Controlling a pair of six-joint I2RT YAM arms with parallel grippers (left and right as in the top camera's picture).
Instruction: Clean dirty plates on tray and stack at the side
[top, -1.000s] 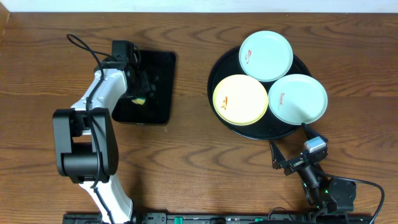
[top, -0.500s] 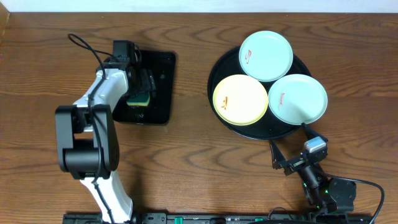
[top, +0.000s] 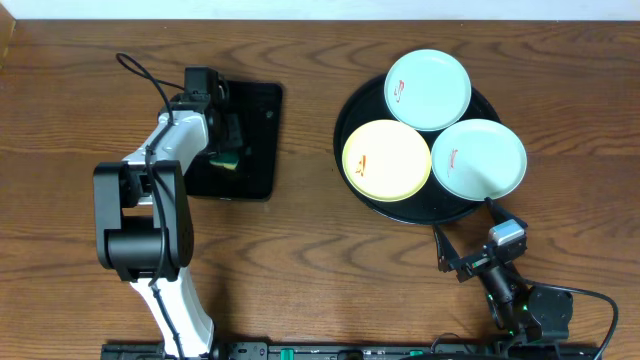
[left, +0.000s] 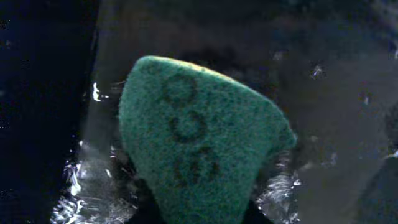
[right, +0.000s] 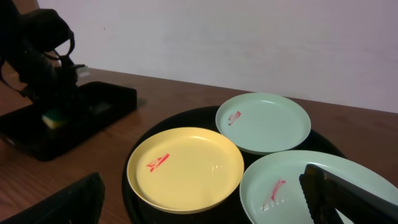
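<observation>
**Sponge under the left arm, three smeared plates on the tray**

The left fingers (top: 228, 140) are down in the rectangular black tray (top: 258, 120), right at a sponge (left: 199, 137). It is yellow with a green scouring face. In the left wrist view that green face fills the middle of the picture over a wet, glinting tray floor. The fingers are clamped on the sponge.

The right fingers (right: 348, 193) stand wide apart and hold nothing, well above the table (top: 300, 270) at the near edge of the round black tray (top: 345, 115).

All three plates lie on that round tray, each with a small red smear. The yellow plate (top: 387, 160) is on the side toward the sponge. One mint plate (top: 428, 90) sits at the far side, and the other mint plate (top: 478, 158) juts over the rim on the right. Their edges meet in the middle.
</observation>
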